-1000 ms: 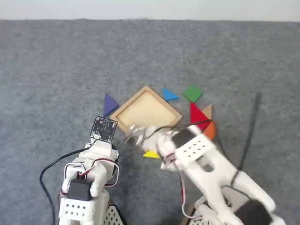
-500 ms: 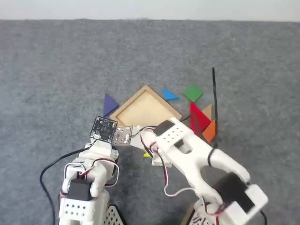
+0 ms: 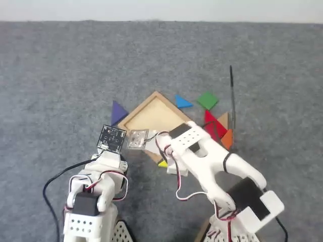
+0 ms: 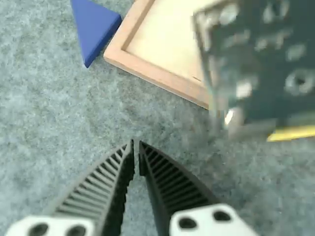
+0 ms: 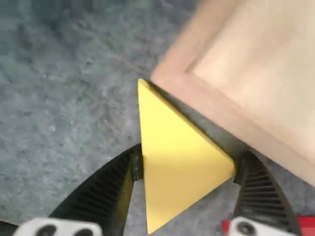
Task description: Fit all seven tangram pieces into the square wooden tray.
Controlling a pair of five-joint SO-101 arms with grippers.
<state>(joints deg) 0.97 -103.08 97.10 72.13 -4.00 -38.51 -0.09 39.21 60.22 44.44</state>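
The square wooden tray (image 3: pixel 156 117) lies with nothing in it, one corner toward the arms. A yellow triangle (image 5: pixel 177 162) sits by that near corner, and my right gripper (image 5: pixel 189 160) is shut on it, a finger against each side. From above, the yellow triangle (image 3: pixel 162 164) peeks out under the right arm (image 3: pixel 202 151). My left gripper (image 4: pixel 136 147) is shut on nothing, low over the carpet just short of the tray (image 4: pixel 162 73). A purple-blue triangle (image 3: pixel 118 112) lies left of the tray. To the tray's right are a small blue triangle (image 3: pixel 182 102), a green square (image 3: pixel 207 100), a red triangle (image 3: pixel 212 123), a tan piece (image 3: pixel 223 119) and an orange piece (image 3: pixel 227 138).
Grey carpet covers the table out to its pale far edge (image 3: pixel 161 10). A thin black cable (image 3: pixel 232 96) stands up right of the pieces. The left arm (image 3: pixel 98 186) rests at the near left. The right arm's blurred wrist board (image 4: pixel 256 64) hangs over the tray edge.
The right arm has swung left and forward, bringing its wrist down over the tray's near corner and the yellow triangle. The cable has shifted with it. The left arm has kept still.
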